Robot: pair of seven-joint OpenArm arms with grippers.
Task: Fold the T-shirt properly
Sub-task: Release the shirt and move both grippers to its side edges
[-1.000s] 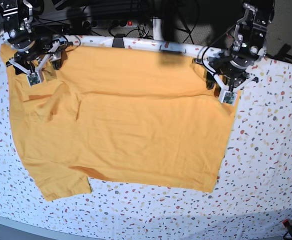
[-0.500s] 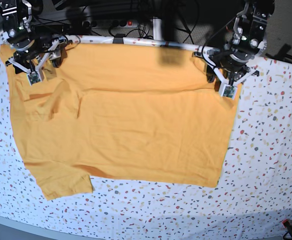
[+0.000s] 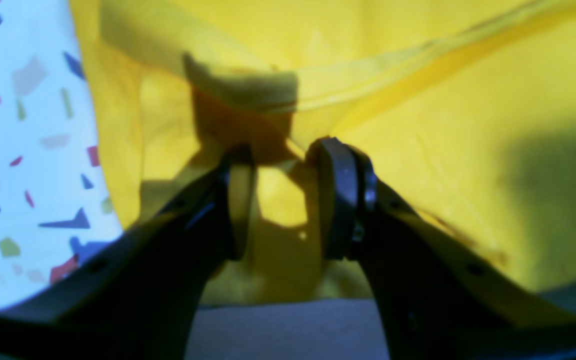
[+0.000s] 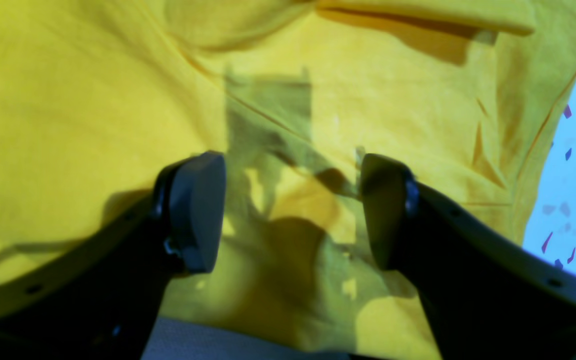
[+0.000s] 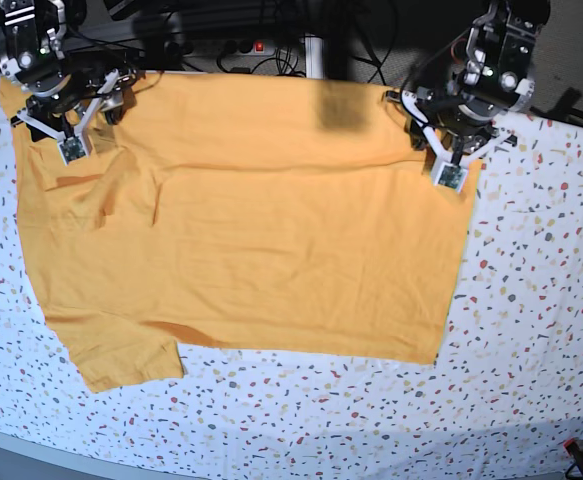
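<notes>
the t-shirt (image 5: 251, 230) lies spread over most of the counter (image 5: 531, 330), which wears a white cloth speckled with coloured chips. in the base view the shirt fills the left and middle of the frame, its plain orange-yellow side up, one short sleeve (image 5: 121, 358) pointing to the lower left and the far edge running along the top of the frame. a long soft crease crosses the cloth from left to right in the upper half, with a few wrinkles near the upper left.

the left gripper (image 5: 449, 150) sits at the upper right of the base view, over the shirt's far right corner. in the left wrist view its fingers (image 3: 340, 200) are close together with a gap between their tips and the yellow cloth beneath them; the speckled cloth shows at the left of that frame.

the right gripper (image 5: 68, 125) sits at the upper left of the base view, over the shirt's far left corner. in the right wrist view its fingers (image 4: 193, 210) stand wide apart above the cloth (image 4: 288, 200), with nothing between them, and whether the tips touch the shirt cannot be told.

dark cables (image 5: 271, 40) lie behind the counter along the top of the base view.
</notes>
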